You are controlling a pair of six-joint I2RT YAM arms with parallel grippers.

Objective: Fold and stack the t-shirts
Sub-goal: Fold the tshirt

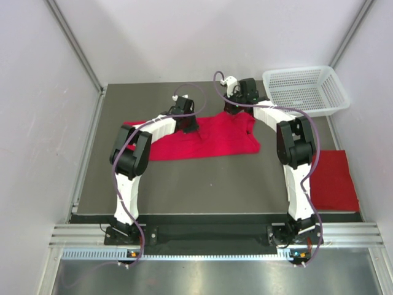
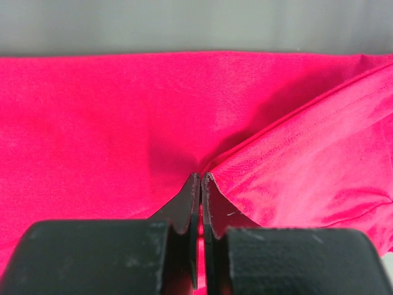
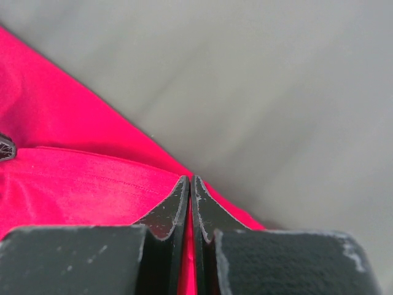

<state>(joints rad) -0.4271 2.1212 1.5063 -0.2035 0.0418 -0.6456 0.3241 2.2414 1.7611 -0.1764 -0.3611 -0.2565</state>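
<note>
The left gripper [image 2: 201,178] has its jaws squeezed almost all the way together, with a thin bit of the red t-shirt [image 2: 110,123] pinched at the tips. A stitched hem runs up and away to the right of these jaws, and flat cloth spreads out in front of them and to their left. The right gripper [image 3: 191,180] is squeezed just as tight on the very edge of the same shirt. Red cloth lies to the left of its jaws, and bare grey table [image 3: 282,92] lies in front and to the right. I think the right side could go wrong first. It holds so little cloth, so close to the edge, that a pull could make the shirt slip out. The left jaws may have caught only the top layer, so the bottom layer could stay behind and bunch up. If one arm moves faster than the other, the fold could come out crooked.
</note>
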